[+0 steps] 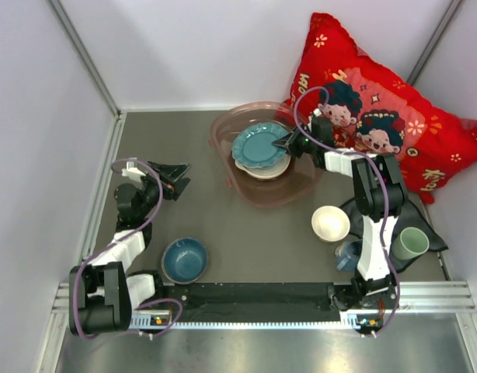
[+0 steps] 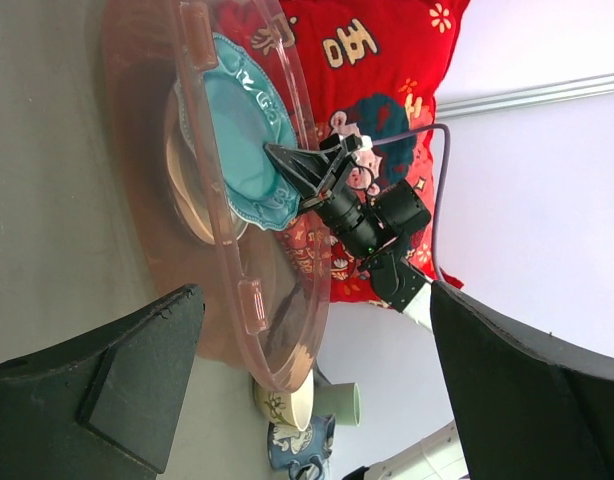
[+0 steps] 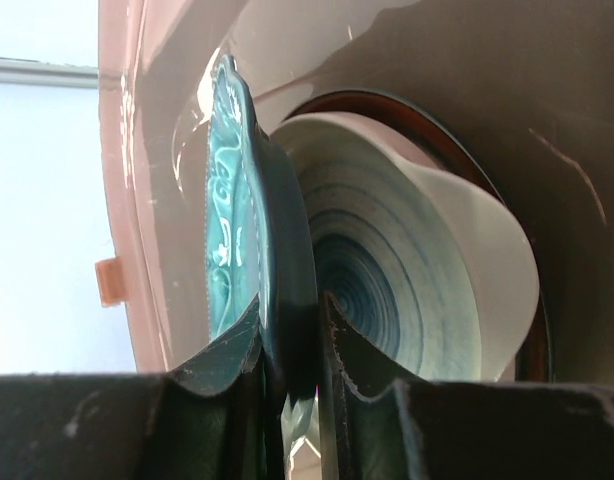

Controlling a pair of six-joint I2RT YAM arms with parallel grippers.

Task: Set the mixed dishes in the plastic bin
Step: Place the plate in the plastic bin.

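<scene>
Plastic bin (image 1: pixel 223 144) is holding the teal scalloped plate (image 1: pixel 258 146), with a white blue-ringed dish (image 1: pixel 267 172) lying under it. Right gripper (image 1: pixel 287 142) is pinching the plate's right rim, jaws nearly closed on it. Left gripper (image 1: pixel 175 179) is hovering wide open and empty, left of the bin. Blue bowl (image 1: pixel 184 259), cream bowl (image 1: pixel 330 224), green cup (image 1: pixel 410 243) and blue mug (image 1: pixel 347 255) are sitting outside.

The plastic bin (image 1: pixel 262 196) is translucent pinkish plastic, smooth and glossy. The teal scalloped plate (image 3: pixel 237 250) in it has a shiny glaze over raised relief (the blue-ringed white dish (image 3: pixel 427 290) behind looks equally smooth-glazed). The red pillow (image 1: pixel 394 85) is printed cloth with a slight sheen, the tabletop (image 1: pixel 246 241) matt grey, and the fingers (image 3: pixel 212 365) of the right gripper (image 3: pixel 292 310) matt, grainy black.
</scene>
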